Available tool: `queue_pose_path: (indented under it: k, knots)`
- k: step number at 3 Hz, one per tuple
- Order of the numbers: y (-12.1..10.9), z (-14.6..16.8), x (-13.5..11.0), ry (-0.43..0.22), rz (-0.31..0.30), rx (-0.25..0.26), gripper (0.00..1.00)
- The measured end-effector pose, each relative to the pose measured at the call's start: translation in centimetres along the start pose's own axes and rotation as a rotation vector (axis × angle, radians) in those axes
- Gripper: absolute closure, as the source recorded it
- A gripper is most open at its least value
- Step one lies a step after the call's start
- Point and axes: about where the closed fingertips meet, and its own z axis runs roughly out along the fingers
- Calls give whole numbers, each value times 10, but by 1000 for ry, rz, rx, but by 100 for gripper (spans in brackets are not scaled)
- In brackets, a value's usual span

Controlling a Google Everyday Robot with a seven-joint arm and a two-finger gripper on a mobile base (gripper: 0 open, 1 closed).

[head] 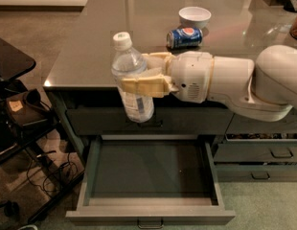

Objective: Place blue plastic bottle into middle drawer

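Observation:
The blue plastic bottle (131, 78) is clear with a white cap and a pale label. It hangs upright in my gripper (143, 78), whose cream fingers (141, 86) are shut around its middle. The bottle is held in front of the counter's front edge, above the left part of the open middle drawer (151, 174). The drawer is pulled out wide, dark grey-green, with a bare flat bottom and a small handle at its front. My white arm (234, 87) reaches in from the right.
A blue Pepsi can (184, 37) lies on its side on the grey counter (91, 47), with a white bowl (194, 16) behind it. Narrower drawers (263, 152) stand at the right. A dark chair and cables (24, 128) fill the floor at left.

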Motion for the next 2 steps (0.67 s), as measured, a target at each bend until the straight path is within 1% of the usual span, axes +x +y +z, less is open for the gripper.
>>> queue_pose_path:
  k: [1,2]
  knots:
    - [8,20,57,43,-21,38,100]
    - [18,38,144,119,-33,86,100]
